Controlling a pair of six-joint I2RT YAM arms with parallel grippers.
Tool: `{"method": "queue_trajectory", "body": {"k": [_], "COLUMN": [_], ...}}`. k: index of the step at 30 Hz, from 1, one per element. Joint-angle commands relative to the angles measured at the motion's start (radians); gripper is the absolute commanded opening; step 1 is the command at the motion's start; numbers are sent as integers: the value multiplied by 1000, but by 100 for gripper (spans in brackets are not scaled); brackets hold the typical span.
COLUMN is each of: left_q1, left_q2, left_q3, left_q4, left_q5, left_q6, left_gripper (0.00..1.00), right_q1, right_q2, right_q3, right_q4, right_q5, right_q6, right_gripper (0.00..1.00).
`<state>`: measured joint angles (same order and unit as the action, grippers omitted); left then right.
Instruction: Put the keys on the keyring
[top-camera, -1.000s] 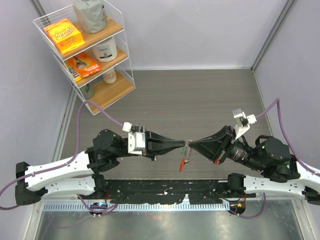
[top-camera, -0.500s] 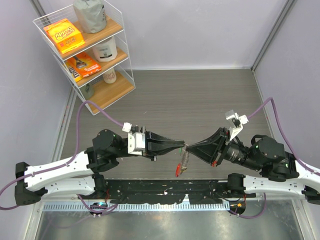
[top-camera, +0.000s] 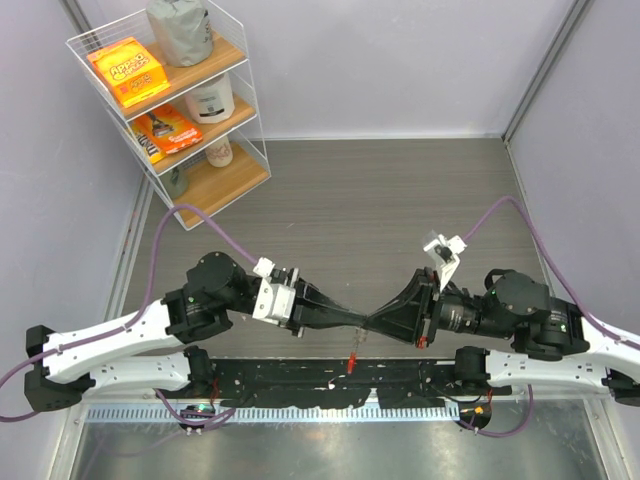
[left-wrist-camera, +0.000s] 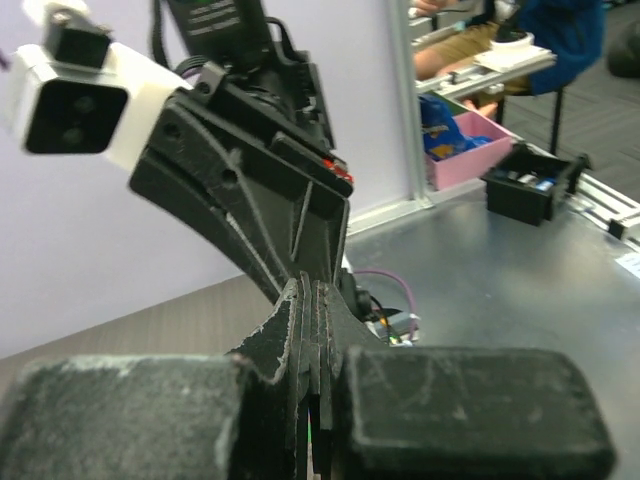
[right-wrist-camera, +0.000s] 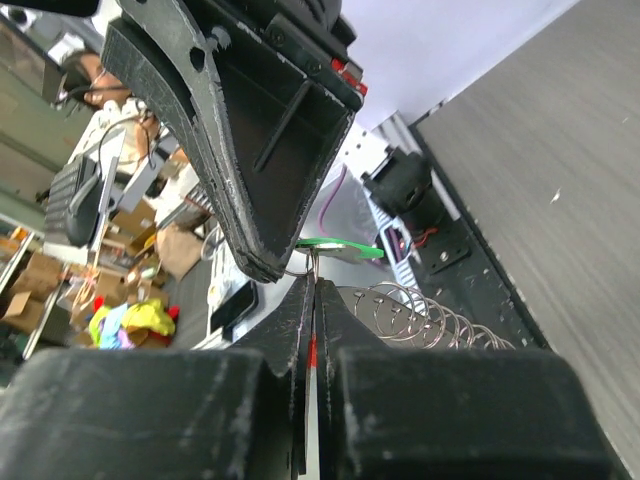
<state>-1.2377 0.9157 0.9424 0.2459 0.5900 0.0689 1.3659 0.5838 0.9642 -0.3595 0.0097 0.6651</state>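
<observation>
The left gripper (top-camera: 356, 319) pinches the green key (right-wrist-camera: 335, 248), tip to tip with the right gripper (top-camera: 376, 322) clamping the keyring (right-wrist-camera: 420, 310). Threading seems in hand; next, ease the green key onto the keyring

Readable text on the boxes on the shelf.

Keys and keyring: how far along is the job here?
Nothing looks finished. In hand: left gripper pinches the green key tip to tip against the right gripper, shut on the keyring. Whether it is threaded cannot be told. Left: the yellow key, not in view.
</observation>
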Motion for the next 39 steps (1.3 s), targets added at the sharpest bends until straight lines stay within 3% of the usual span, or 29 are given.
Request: {"method": "queue_trajectory", "body": {"k": [1, 14, 20, 28, 37, 38, 39], "left_q1": [-3, -2, -2, -3, -3, -2, -2], "left_q2": [-23, -69, -80, -60, 1, 8, 14], "left_q3": [33, 12, -7, -1, 45, 50, 53], "left_q4": [-54, -135, -134, -152, -160, -152, -146], "left_q5": [163, 361, 358, 309, 246, 226, 194], "left_q6": [2, -14, -14, 26, 29, 22, 3], "left_gripper": [0, 0, 0, 0, 0, 3, 12], "right_q1": [-1, -1, -1, -1, 1, -1, -1], "right_q2": [31, 105, 134, 215, 225, 222, 212], "right_q3": [7, -145, -200, -289, -305, -303, -308], "right_q4": [39, 323, 462, 818, 952, 956, 956], "right_q5": [-92, -425, -549, -662, -685, -683, -679], "right_q6": [39, 64, 105, 225, 258, 255, 254], "right_gripper": [5, 6, 5, 5, 5, 5, 6]}}
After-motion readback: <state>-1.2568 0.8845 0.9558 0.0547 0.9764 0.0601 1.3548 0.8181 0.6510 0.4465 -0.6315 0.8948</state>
